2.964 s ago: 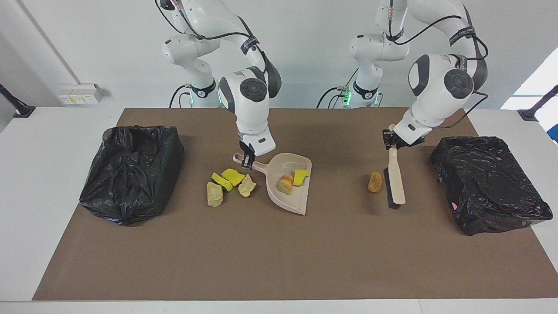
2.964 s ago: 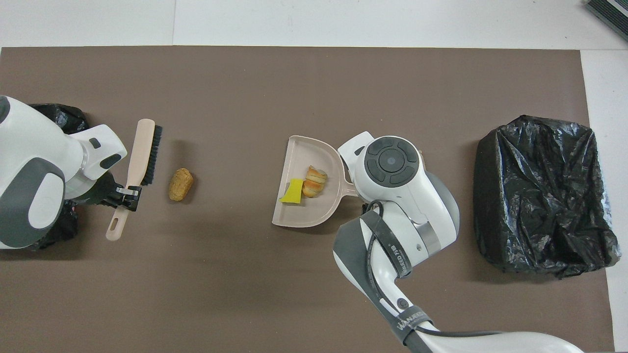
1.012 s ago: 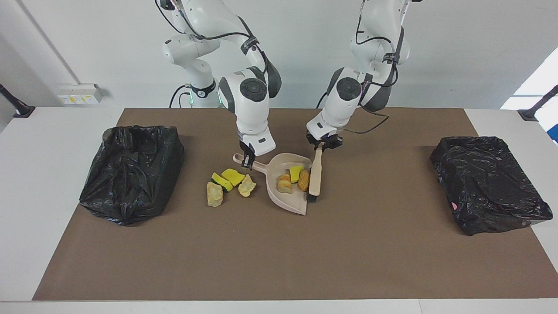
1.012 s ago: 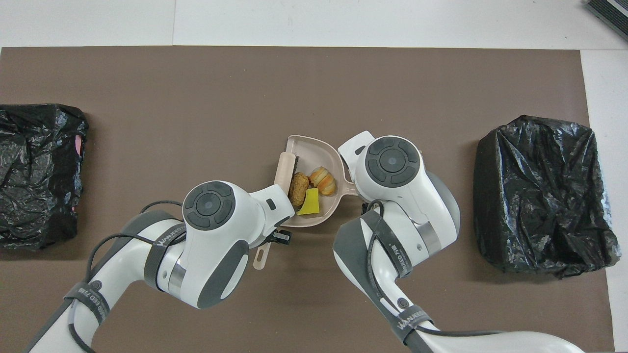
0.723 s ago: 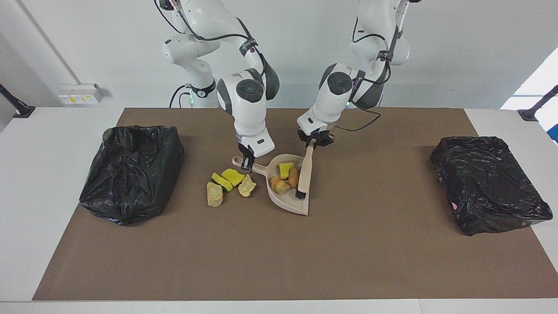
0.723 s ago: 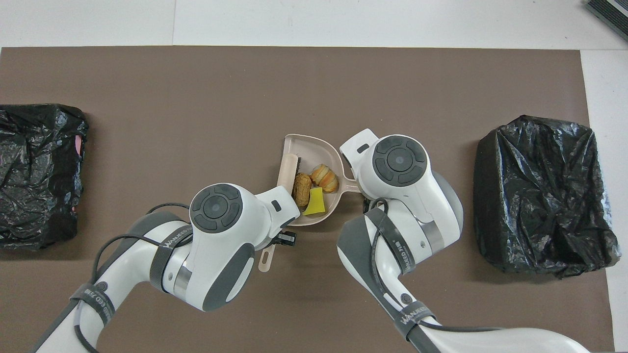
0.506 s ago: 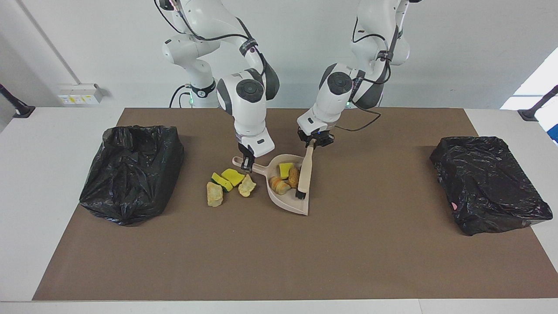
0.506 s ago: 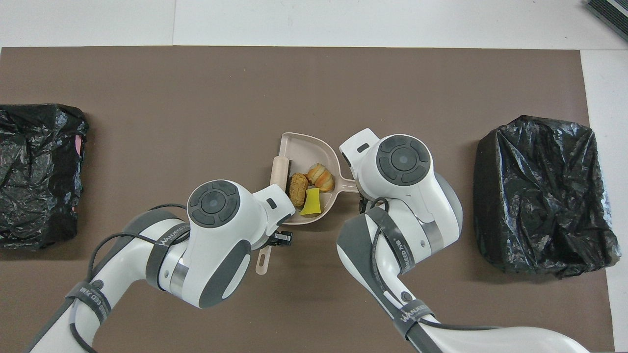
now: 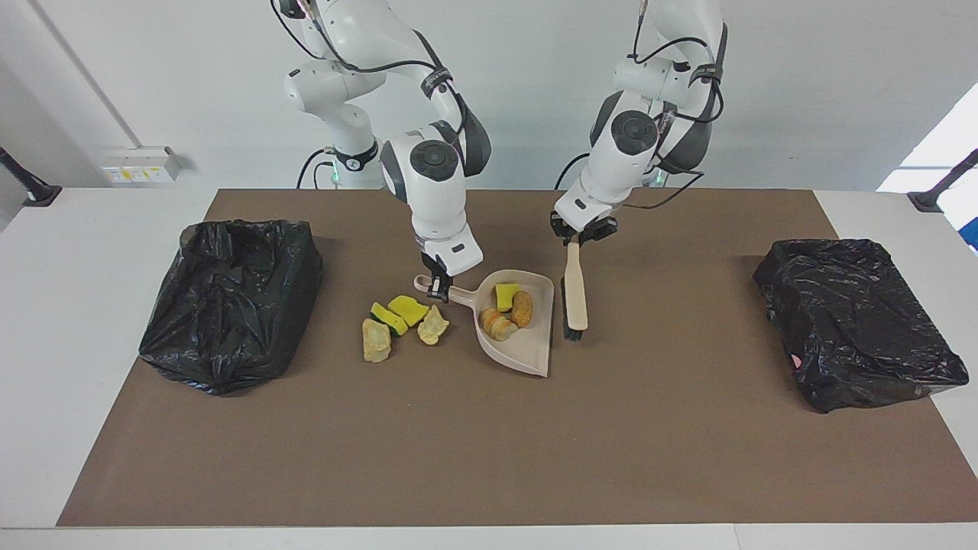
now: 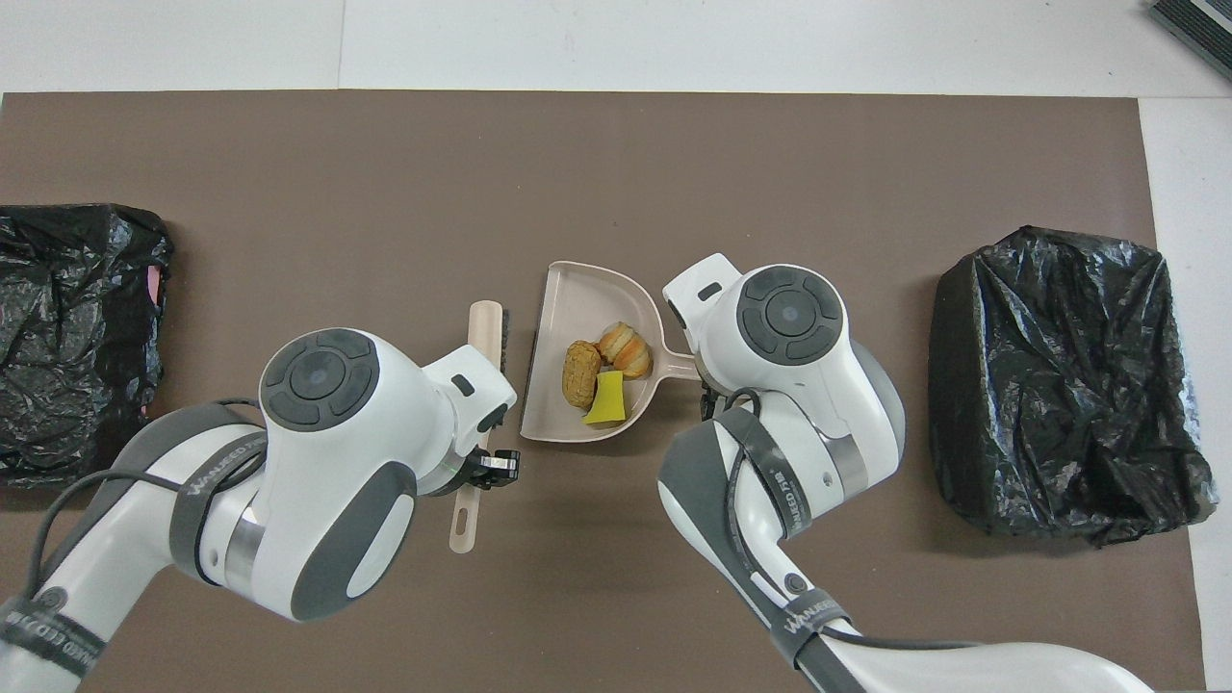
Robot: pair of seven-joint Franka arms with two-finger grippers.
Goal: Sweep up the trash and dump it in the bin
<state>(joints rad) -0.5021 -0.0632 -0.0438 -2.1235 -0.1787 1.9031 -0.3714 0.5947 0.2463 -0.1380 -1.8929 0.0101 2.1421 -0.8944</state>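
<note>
My right gripper (image 9: 437,286) is shut on the handle of the beige dustpan (image 9: 529,353). The pan holds three pieces of trash: a yellow sponge piece (image 9: 504,296), the golden-brown oval lump (image 9: 523,308) and a striped croissant piece (image 9: 497,325). My left gripper (image 9: 576,236) is shut on the handle of the brush (image 9: 575,295), which hangs bristles down beside the pan's open edge, toward the left arm's end. More trash lies on the mat beside the pan's handle: yellow sponge pieces (image 9: 407,309) and beige chunks (image 9: 376,340). In the overhead view my right arm hides that pile.
A black-bagged bin (image 9: 229,302) stands at the right arm's end of the brown mat, another (image 9: 856,321) at the left arm's end. In the overhead view the pan (image 10: 577,289), the brush (image 10: 486,329) and my left gripper (image 10: 491,466) show mid-table.
My left gripper has drawn the brush out of the pan toward the left arm's end. The golden-brown lump stays in the pan. The pan has shifted slightly.
</note>
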